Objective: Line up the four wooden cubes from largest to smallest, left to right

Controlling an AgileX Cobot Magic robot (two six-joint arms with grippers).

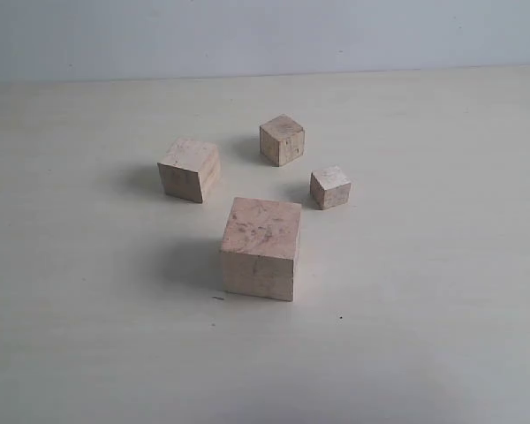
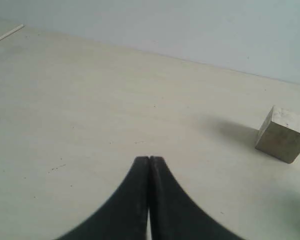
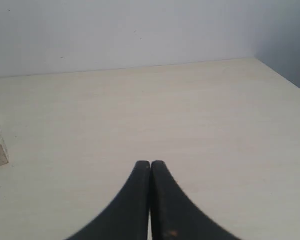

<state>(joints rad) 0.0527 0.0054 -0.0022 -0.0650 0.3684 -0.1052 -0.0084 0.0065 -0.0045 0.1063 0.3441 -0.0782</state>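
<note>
Cubes (image 1: 261,247) lie scattered, well apart from the closed, empty left hand (image 2: 149,159) and right hand (image 3: 150,163).

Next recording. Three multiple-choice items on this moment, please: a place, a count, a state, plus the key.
1. Which cube sits nearest the exterior camera? A. the largest cube B. the smallest C. the second-smallest
2. How many wooden cubes stand on the table? A. three B. four C. five
3. On the left gripper, the fingers are: A. wide open B. shut, empty C. shut on a cube
Key: A, it fills the foreground; B, four show, standing apart; B, fingers meet with nothing between.
</note>
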